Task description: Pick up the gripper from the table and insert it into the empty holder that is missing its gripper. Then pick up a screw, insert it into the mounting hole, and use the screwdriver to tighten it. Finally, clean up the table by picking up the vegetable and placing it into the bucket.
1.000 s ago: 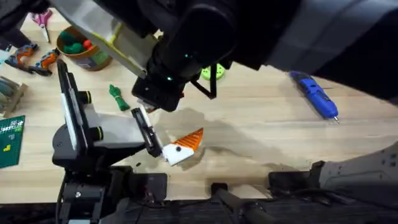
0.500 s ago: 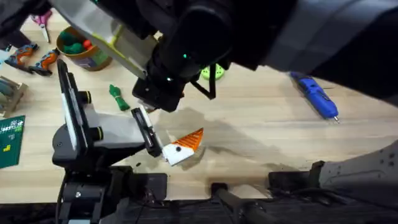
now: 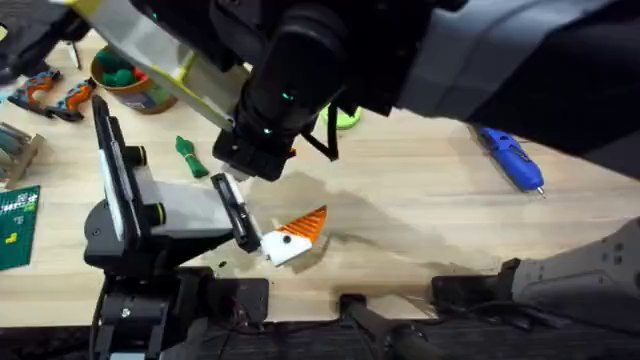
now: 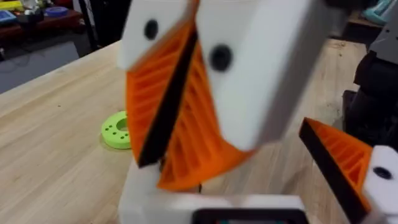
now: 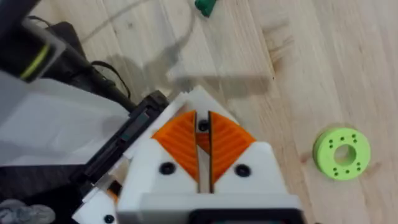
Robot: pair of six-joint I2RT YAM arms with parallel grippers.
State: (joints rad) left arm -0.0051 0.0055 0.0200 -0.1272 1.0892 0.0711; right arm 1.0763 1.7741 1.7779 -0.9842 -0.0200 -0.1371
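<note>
Since a second ago our right arm has slid slightly left overhead. Our right gripper [image 5: 203, 134] has its pads pressed together, empty. Beyond its tips, the vegetable [image 3: 190, 157] lies on the table [image 3: 420, 220], its long axis running diagonally.

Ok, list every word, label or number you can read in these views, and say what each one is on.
No text is legible in any view.
The green board at the table's left edge carries white markings, too small to read.
The screwdriver shows no readable marking.
</note>
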